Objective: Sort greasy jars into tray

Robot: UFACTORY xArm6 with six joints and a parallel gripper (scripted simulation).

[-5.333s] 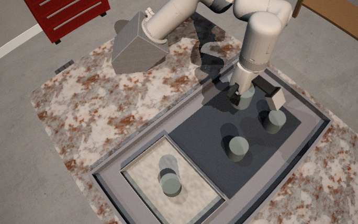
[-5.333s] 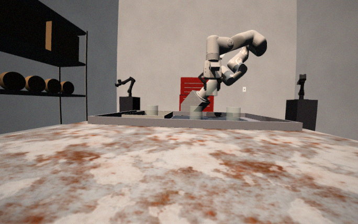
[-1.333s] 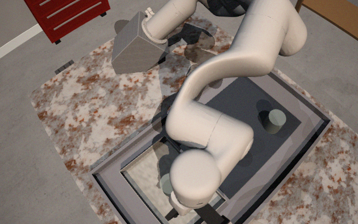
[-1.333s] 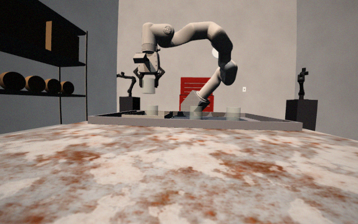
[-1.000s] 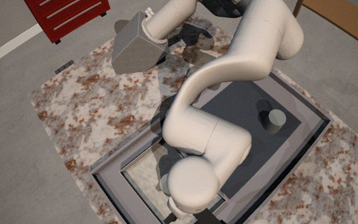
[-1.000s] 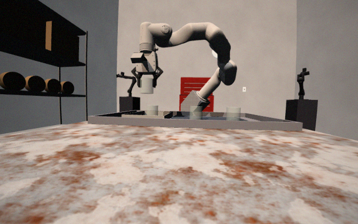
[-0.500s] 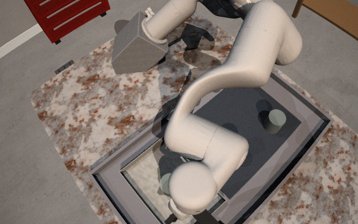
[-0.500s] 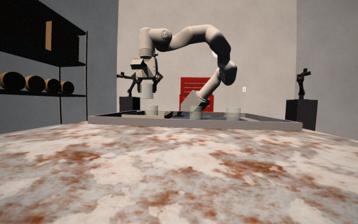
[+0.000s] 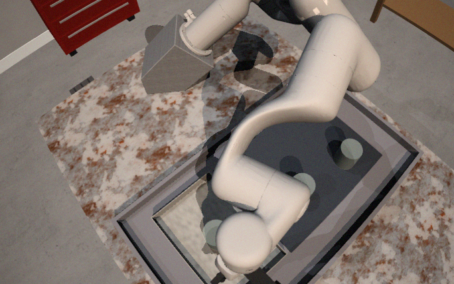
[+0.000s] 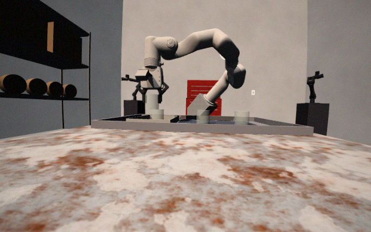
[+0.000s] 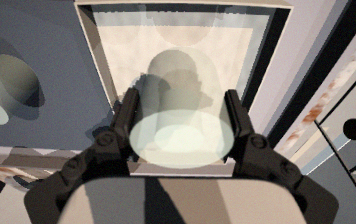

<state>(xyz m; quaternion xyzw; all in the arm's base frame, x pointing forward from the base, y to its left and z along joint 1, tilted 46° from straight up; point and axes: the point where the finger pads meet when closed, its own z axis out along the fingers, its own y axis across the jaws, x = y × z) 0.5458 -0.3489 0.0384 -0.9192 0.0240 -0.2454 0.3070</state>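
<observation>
While one jar (image 10: 152, 103) (image 11: 181, 139) sits clamped between the gripper's (image 10: 152, 95) (image 11: 181, 117) fingers, another (image 9: 212, 231) (image 10: 157, 113) stands in the tray (image 9: 180, 241) (image 10: 147, 120) (image 11: 286, 6). Two more stand right of it.

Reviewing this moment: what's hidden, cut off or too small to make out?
- Gripper fingertips, top view: cut off by the lower edge.
- Middle jar on the mat: partly behind the arm, top view.
- Held jar, top view: hidden by the wrist.
- Grease: invisible in every view.
</observation>
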